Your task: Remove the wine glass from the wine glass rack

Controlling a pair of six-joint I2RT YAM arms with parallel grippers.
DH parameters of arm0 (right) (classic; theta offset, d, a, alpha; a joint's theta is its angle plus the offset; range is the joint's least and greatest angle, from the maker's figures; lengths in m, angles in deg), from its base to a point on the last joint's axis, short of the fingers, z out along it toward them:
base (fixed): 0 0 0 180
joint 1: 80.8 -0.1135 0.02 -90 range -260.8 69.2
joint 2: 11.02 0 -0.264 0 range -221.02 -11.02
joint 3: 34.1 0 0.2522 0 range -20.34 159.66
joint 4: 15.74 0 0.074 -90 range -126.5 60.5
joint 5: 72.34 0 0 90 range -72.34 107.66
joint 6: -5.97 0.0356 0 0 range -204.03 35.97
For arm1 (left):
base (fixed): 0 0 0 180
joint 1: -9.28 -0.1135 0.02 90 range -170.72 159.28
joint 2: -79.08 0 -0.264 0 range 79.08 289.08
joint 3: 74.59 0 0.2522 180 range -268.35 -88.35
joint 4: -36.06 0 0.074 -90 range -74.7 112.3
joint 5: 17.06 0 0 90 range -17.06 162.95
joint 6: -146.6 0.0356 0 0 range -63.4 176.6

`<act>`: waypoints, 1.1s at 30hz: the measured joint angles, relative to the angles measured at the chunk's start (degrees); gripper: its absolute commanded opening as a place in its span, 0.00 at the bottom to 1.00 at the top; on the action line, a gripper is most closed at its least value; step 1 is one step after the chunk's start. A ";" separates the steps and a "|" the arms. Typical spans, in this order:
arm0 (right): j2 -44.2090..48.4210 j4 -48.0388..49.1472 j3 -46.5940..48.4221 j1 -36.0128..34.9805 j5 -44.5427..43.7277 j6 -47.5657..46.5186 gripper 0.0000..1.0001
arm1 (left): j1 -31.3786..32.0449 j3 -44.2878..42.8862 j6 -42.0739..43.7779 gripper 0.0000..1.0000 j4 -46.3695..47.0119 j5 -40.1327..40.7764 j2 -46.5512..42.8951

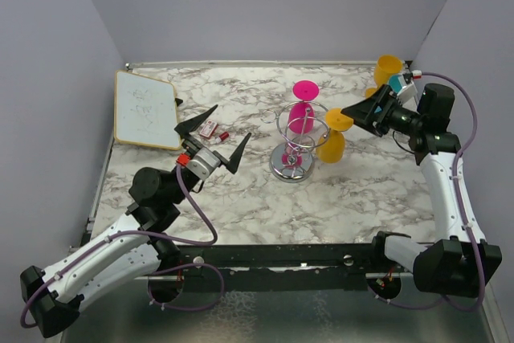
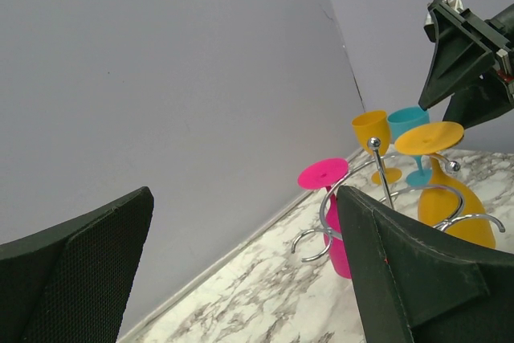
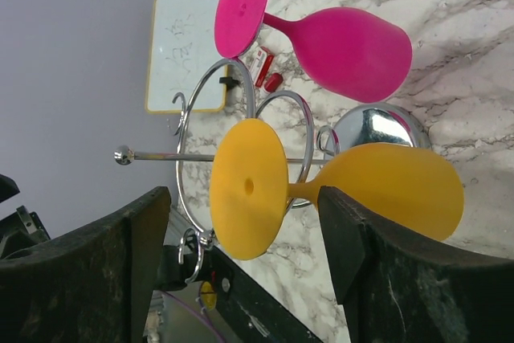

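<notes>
Two glasses are hung upside down on the rack (image 1: 291, 165), mid-frame. The yellow glass (image 1: 332, 149), right of centre, is likely light and slippery, and is best held by its thin stem. The right gripper (image 1: 356, 115) and left gripper (image 1: 231, 122) are spread open, empty.

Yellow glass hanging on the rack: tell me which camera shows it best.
Right wrist: the yellow glass appears large and whole, foot to bowl. Top external shows it small; left wrist shows its bowl partly behind the left hand.
</notes>
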 measured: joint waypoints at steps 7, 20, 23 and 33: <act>-0.20 -0.07 -0.61 0.00 1.25 -0.07 0.57 | 0.13 0.00 0.02 0.99 0.02 -0.17 0.37; -0.22 -0.31 -0.85 0.00 1.84 0.11 0.40 | 0.50 0.00 0.02 0.99 0.00 -0.26 0.33; -0.22 -0.96 -0.83 0.00 1.81 -0.02 0.41 | 0.50 0.00 0.02 0.99 0.02 -0.39 0.33; -0.22 -3.54 -0.70 0.00 1.36 -0.92 0.41 | 0.87 0.00 0.02 0.99 0.00 -0.57 0.33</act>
